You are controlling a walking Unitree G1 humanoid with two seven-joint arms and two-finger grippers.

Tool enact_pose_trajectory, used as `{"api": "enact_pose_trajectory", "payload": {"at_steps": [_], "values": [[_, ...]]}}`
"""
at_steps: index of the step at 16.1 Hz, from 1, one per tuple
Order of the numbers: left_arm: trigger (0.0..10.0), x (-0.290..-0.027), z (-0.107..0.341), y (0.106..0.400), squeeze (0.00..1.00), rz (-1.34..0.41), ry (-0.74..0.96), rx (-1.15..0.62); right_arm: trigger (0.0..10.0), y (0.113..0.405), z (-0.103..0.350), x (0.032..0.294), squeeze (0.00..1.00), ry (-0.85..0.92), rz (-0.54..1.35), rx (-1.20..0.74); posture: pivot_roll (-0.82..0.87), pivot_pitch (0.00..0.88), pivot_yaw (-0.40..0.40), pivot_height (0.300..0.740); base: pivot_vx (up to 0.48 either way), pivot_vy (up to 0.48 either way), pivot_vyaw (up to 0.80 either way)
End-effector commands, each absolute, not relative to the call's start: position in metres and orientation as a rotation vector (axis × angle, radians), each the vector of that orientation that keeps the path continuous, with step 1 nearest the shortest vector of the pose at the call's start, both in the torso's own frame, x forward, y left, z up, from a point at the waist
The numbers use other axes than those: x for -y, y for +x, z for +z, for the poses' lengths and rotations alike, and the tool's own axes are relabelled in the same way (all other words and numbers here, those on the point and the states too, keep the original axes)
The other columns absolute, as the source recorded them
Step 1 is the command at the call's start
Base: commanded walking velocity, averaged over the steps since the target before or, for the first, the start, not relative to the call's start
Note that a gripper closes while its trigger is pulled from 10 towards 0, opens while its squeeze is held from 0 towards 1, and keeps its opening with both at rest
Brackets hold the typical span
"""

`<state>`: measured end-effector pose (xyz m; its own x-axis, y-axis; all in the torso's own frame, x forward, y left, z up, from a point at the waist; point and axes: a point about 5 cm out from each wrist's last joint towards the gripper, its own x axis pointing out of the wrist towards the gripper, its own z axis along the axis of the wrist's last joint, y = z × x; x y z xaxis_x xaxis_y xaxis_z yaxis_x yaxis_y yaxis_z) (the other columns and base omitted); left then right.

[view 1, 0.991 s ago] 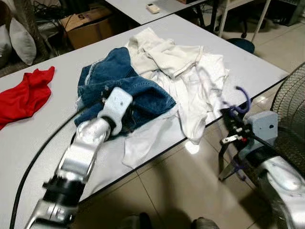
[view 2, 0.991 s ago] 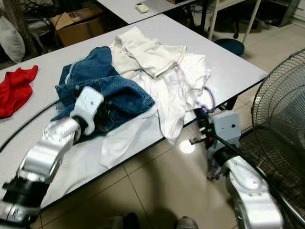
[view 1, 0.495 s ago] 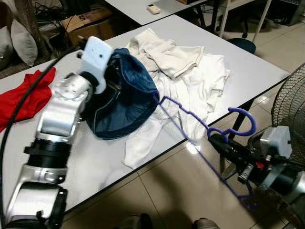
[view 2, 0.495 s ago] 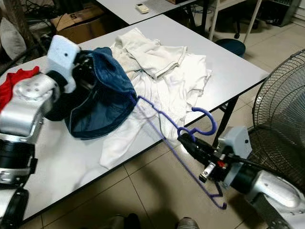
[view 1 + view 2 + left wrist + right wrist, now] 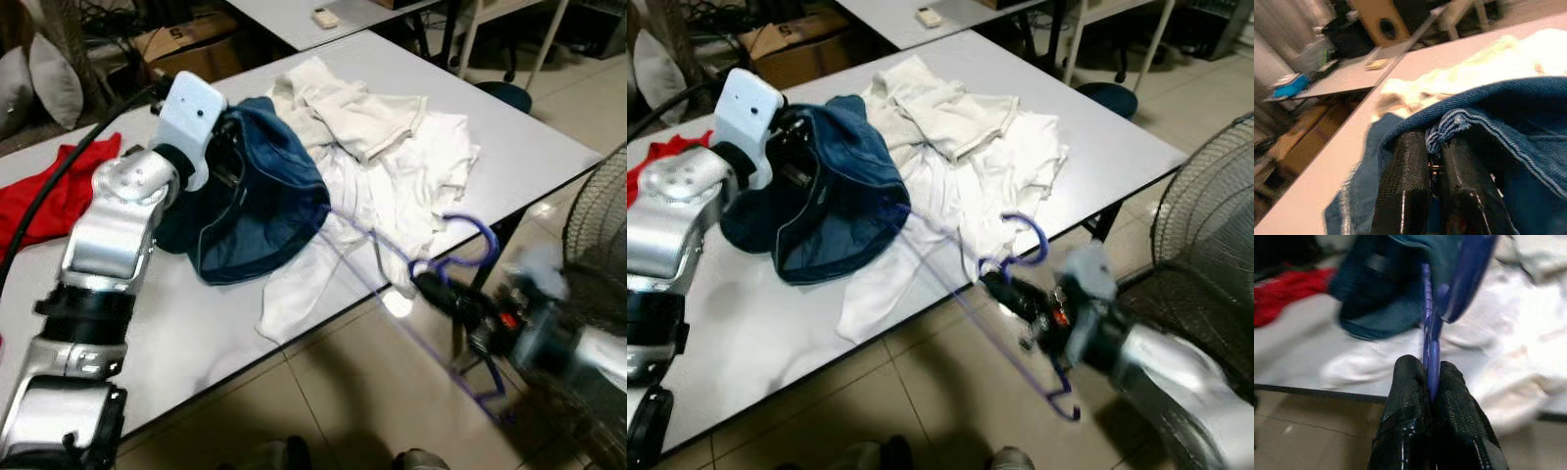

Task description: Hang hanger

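Note:
A purple wire hanger (image 5: 477,240) stretches from beside the table's front edge toward the blue denim garment (image 5: 265,206), with its far end at the garment's opening. My right gripper (image 5: 994,284) is shut on the hanger just below the hook; the wrist view shows the wire (image 5: 1431,328) pinched between the fingers (image 5: 1410,396). My left gripper (image 5: 1432,142) is shut on the denim's hem (image 5: 1459,122) and holds the garment lifted above the table (image 5: 196,333). The lower part of the hanger hangs over the floor.
A heap of white clothes (image 5: 392,147) lies on the table behind the hanger. A red cloth (image 5: 39,196) lies at the table's left. A standing fan (image 5: 1205,225) is close on the right. A cardboard box (image 5: 186,54) and another table with a remote (image 5: 323,17) stand behind.
My left gripper has lifted the denim off the table and holds it up. My right gripper has brought the hanger left, its end now at the denim.

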<state>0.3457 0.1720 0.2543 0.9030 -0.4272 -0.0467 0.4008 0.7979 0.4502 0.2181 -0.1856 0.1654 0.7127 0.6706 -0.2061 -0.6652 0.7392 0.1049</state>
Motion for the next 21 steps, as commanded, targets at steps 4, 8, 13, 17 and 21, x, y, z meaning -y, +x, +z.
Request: {"api": "enact_pose_trajectory", "payload": {"at_steps": [4, 8, 13, 17, 21], "values": [[0.0, -0.183, 0.249, 0.319, 0.00, -0.647, 0.611, -0.102, 10.0, 0.264, 0.164, 0.169, 0.00, 0.056, 0.715, -0.178, -0.16, 0.077, 0.113, 0.740, 0.000, 0.000, 0.00], [0.0, -0.211, 0.242, 0.299, 0.00, -0.720, 0.728, -0.295, 10.0, 0.287, 0.190, 0.157, 0.00, 0.100, 0.765, -0.068, -0.13, 0.063, 0.102, 0.740, 0.000, 0.000, 0.00], [0.0, -0.213, 0.323, 0.285, 0.00, -0.836, 0.383, -0.004, 10.0, 0.303, 0.247, 0.151, 0.00, 0.195, 0.832, 0.143, -0.12, 0.040, 0.108, 0.740, 0.000, 0.000, 0.00], [0.0, -0.211, 0.359, 0.296, 0.00, -0.762, 0.149, 0.206, 10.0, 0.313, 0.240, 0.151, 0.00, 0.195, 0.785, 0.095, -0.11, 0.026, 0.120, 0.740, 0.000, 0.000, 0.00], [0.0, -0.193, 0.305, 0.308, 0.00, -0.716, 0.313, -0.048, 10.0, 0.331, 0.208, 0.171, 0.00, 0.123, 0.552, -0.086, -0.12, 0.020, 0.129, 0.740, 0.000, 0.000, 0.00]]}}
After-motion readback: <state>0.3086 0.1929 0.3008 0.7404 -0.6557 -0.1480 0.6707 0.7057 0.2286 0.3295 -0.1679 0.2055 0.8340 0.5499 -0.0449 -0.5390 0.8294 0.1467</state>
